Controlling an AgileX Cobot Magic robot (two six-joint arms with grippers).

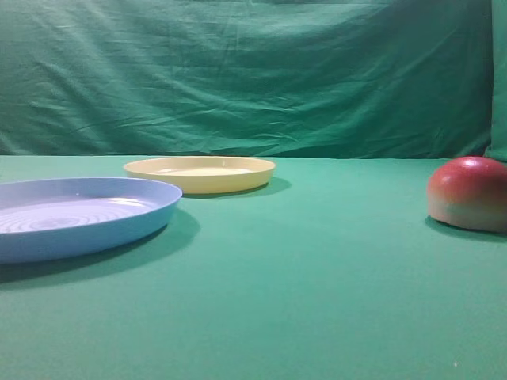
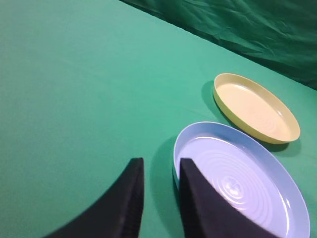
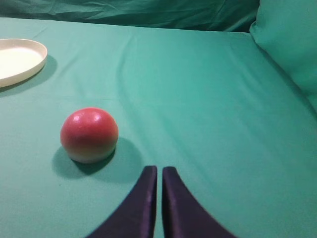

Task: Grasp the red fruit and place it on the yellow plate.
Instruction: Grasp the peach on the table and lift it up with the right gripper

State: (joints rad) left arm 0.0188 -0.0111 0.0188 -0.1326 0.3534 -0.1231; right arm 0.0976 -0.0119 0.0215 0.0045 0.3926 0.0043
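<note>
Green cloth covers the worktop [image 1: 317,301], so nothing slides. Blue plate [image 1: 79,215] sits near the front left edge, and the yellow plate [image 1: 202,174] waits just behind it, empty and ready. Red fruit [image 3: 89,134] rests flat side down toward the right edge, well apart from both plates. Right gripper [image 3: 159,171] hangs near it with jaws pressed together, holding nothing. Left gripper [image 2: 159,166] hangs beside the blue plate, jaws a little apart.

A light-blue ringed plate [image 1: 79,226] rests on green cloth [image 1: 317,301] before a draped backdrop [image 1: 253,71].
</note>
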